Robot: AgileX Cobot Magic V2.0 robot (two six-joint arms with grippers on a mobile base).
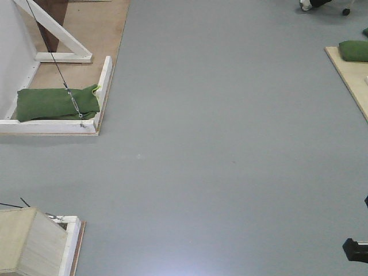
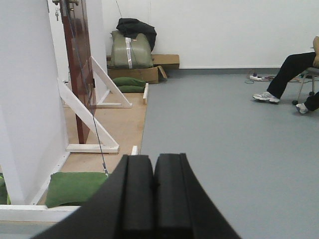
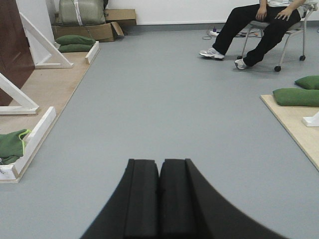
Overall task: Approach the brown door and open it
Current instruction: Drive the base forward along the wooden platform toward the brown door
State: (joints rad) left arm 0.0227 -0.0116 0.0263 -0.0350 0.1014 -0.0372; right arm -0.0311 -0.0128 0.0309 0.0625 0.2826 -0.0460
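The brown door (image 2: 79, 64) stands upright at the left of the left wrist view, ahead of the robot and well apart from both arms. It is seen at a steep angle, with its glossy reddish face turned toward the room and a brass fitting at the very top edge of the picture. Whether it sits latched cannot be told. It rises from a plywood floor panel (image 2: 124, 124) just beside a white wall panel (image 2: 25, 99). White diagonal braces (image 2: 79, 107) prop the frame, and a thin wire (image 2: 97, 134) runs down toward a green sandbag (image 2: 72, 188) lying in the near corner of the base. The left tool (image 2: 153, 199) is clenched, its two black pads pressed flat together with nothing between them, and it points along the edge where plywood meets the grey floor (image 3: 164, 109). The right tool (image 3: 159, 199) is likewise clenched and empty, aimed down the bare middle of the room, with the door only a dark strip at the far left of its view. Against the back wall sit cardboard boxes (image 2: 149, 73) carrying an olive bag (image 2: 130, 50) topped by a black jacket (image 2: 134, 26). At the far right a seated person (image 3: 254, 25) in dark trousers rests on a chair (image 3: 294, 35).
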